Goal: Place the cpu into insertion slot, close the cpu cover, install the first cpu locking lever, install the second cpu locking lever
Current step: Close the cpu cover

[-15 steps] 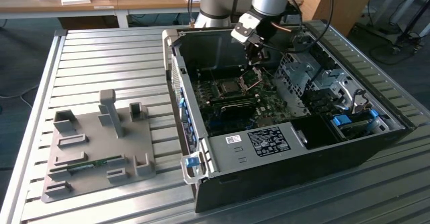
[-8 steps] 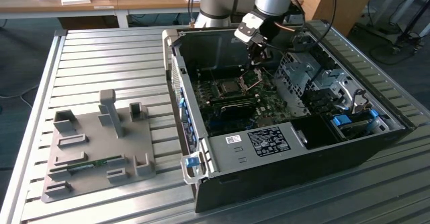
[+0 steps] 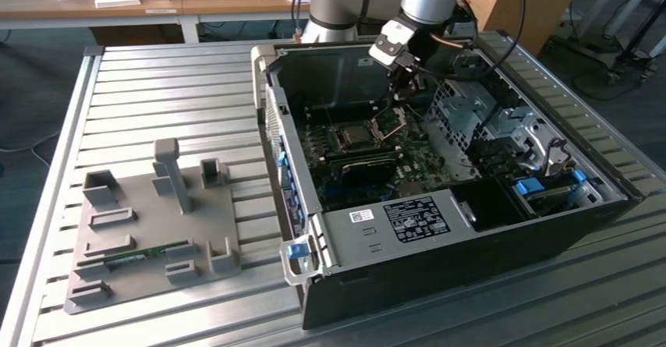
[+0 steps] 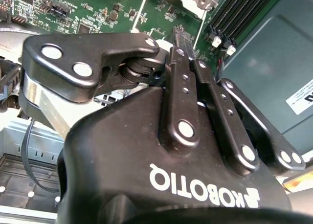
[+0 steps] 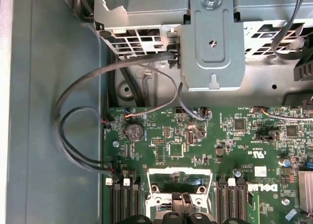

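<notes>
Closest in the second wrist view, the gripper (image 4: 182,35) had its two fingers (image 4: 180,77) drawn together, tips meeting. Whether anything thin was pinched between them could not be told. Right at the tips in the first wrist view was the cpu cover (image 5: 178,171), a silvery open-centred frame whose far bar ran crosswise to the fingers, with the tips showing against its open middle. In the exterior view the gripper hung inside the computer case (image 3: 416,246) above the socket. A pale square there — the cpu (image 3: 355,135), seated by my judgement — lay below the tips, toward the exterior view's left. The work looked to be at the cover step. Around the socket spread the green motherboard (image 5: 195,136), with memory slots (image 5: 230,194) alongside. Farther off stood the grey drive cage (image 5: 212,38) and, outside the case, the ribbed metal table (image 3: 156,90) bearing a grey fixture plate (image 3: 156,230).
</notes>
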Robot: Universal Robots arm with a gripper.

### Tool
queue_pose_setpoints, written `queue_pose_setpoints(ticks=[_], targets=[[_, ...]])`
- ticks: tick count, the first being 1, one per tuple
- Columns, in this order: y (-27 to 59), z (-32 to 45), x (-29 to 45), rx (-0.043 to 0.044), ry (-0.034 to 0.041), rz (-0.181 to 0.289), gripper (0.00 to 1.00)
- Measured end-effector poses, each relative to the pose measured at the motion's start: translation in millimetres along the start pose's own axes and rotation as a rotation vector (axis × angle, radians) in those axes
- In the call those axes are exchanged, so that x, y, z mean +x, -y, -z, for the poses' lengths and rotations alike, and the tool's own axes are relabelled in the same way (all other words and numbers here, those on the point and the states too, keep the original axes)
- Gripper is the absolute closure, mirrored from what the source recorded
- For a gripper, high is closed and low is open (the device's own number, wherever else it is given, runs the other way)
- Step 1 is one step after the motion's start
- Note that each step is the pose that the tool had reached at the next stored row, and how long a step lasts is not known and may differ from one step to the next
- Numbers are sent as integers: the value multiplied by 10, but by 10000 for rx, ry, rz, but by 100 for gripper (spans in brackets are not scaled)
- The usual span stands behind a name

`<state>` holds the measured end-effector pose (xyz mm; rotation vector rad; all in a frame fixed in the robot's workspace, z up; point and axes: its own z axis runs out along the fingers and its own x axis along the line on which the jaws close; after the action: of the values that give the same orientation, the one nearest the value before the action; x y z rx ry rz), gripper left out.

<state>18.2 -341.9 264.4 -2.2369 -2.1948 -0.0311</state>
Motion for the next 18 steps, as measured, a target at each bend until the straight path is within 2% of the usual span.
queue_pose_setpoints(ticks=[13,18], targets=[[-27,0,0,0,0,2,89],[-89,-1,1,0,0,-1,89]])
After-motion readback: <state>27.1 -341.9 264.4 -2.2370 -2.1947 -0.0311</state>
